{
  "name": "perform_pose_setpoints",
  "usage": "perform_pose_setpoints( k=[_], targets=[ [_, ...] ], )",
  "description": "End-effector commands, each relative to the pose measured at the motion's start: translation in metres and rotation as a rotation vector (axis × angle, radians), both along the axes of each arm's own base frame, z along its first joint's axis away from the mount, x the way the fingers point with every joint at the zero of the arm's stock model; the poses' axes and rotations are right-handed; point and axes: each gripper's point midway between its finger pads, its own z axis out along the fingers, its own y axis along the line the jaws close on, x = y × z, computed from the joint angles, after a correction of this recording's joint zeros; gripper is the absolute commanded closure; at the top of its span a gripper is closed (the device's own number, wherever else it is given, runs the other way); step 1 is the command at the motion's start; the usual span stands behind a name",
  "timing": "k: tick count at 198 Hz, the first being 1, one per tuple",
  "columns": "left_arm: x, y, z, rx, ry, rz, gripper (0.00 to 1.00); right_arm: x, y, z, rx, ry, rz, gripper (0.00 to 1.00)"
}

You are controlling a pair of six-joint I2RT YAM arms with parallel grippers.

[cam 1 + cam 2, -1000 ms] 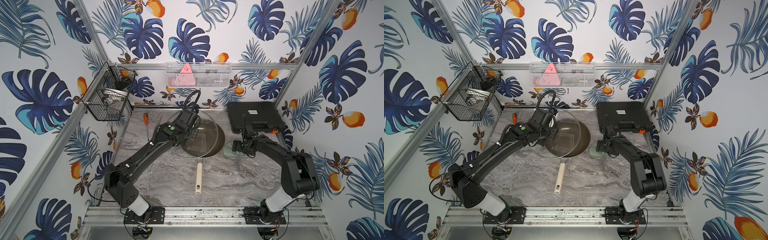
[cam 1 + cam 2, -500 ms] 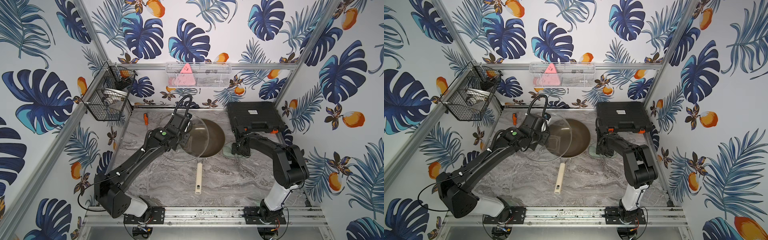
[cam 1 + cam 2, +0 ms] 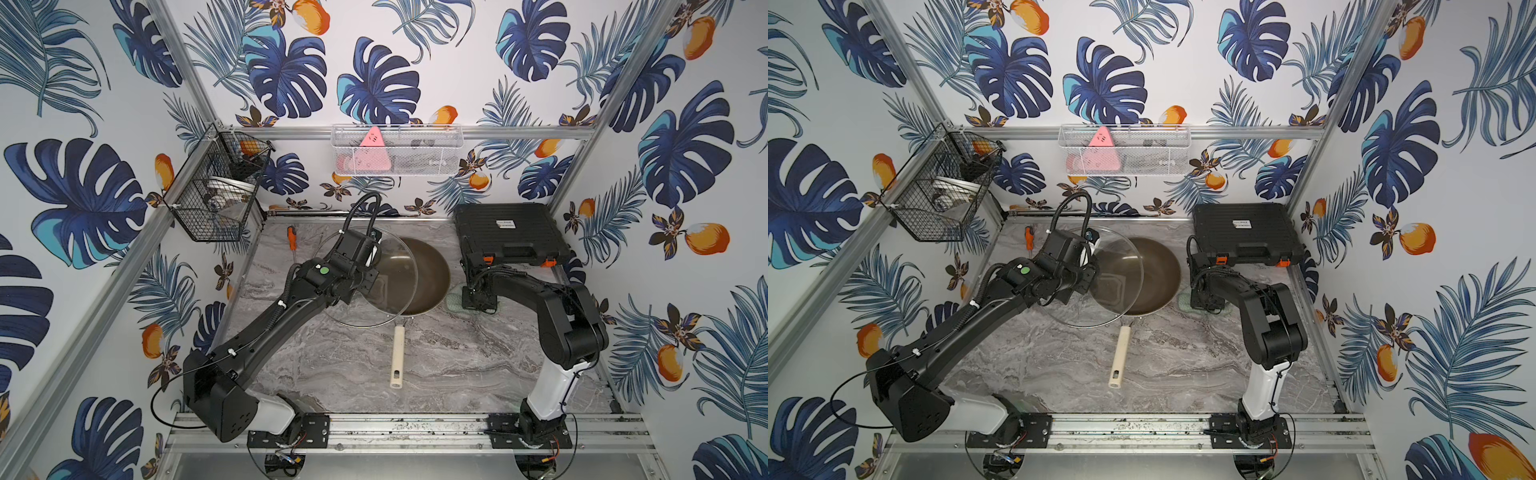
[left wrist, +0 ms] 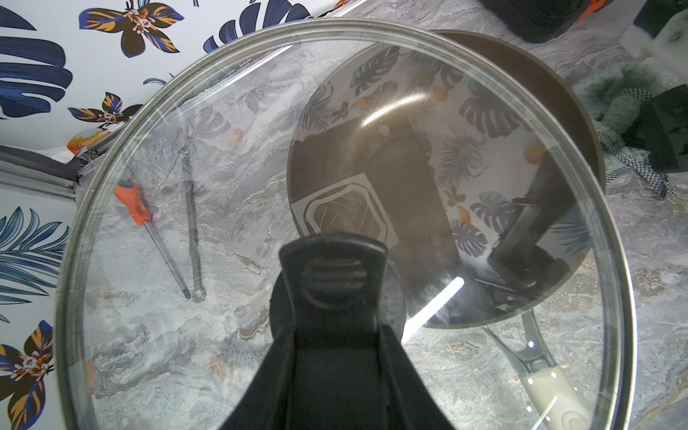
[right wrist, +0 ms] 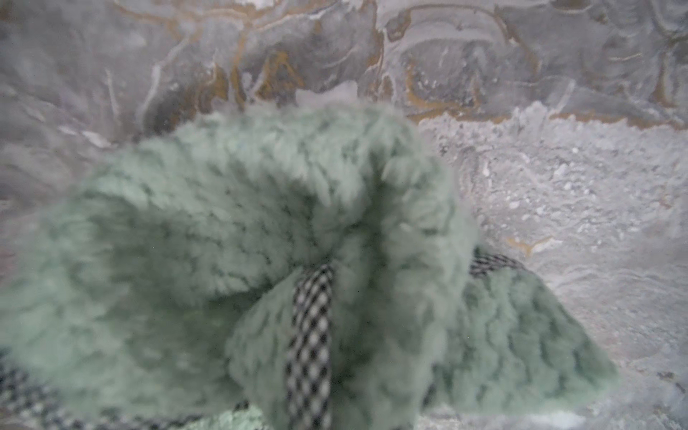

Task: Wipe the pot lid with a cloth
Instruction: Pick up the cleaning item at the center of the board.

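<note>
Two pincers, each pressed together on something. The left pincer [image 4: 335, 329] pinches the black handle [image 4: 331, 275] of the pot lid [image 3: 374, 305], holding the lid tilted above the brown pan [image 3: 432, 270] at mid-frame. The right pincer [image 3: 478, 302] pinches the cloth [image 5: 260, 223], which is bunched on the desk [image 3: 457, 365] just right of the pan.

The pot lid [image 3: 386, 299] is round clear glass with a thin metal rim and a black centre handle [image 4: 331, 268]. It is raised and tilted, overlapping the left part of the brown pan [image 3: 430, 270] in both top views. The cloth [image 3: 454, 300] is pale mint-green and fluffy, with a black-and-white checked loop [image 5: 309, 335]. It lies bunched on the marble table [image 3: 457, 365], just beside the pan's rim.
</note>
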Motion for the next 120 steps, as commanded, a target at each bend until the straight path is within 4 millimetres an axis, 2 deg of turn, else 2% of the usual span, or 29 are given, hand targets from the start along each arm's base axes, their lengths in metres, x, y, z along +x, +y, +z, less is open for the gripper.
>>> perform_pose_setpoints(
  k=[1, 38, 56, 82, 120],
  targets=[
    [0.013, -0.01, 0.022, -0.057, -0.108, -0.031, 1.0, -0.002, -0.003, 0.013, -0.01, -0.013, -0.001, 1.0],
    [0.011, -0.022, 0.023, -0.123, -0.148, -0.116, 1.0, 0.001, -0.003, 0.069, 0.0, -0.088, 0.047, 1.0],
    [0.009, -0.028, 0.032, -0.186, -0.18, -0.159, 1.0, 0.002, -0.007, 0.107, -0.005, -0.159, 0.052, 1.0],
    [0.013, -0.028, 0.043, -0.283, -0.204, -0.171, 1.0, 0.001, -0.004, 0.164, 0.033, -0.285, 0.086, 1.0],
    [0.021, -0.03, 0.067, -0.468, -0.248, -0.197, 1.0, -0.005, 0.017, 0.245, 0.179, -0.461, 0.185, 1.0]
  ],
)
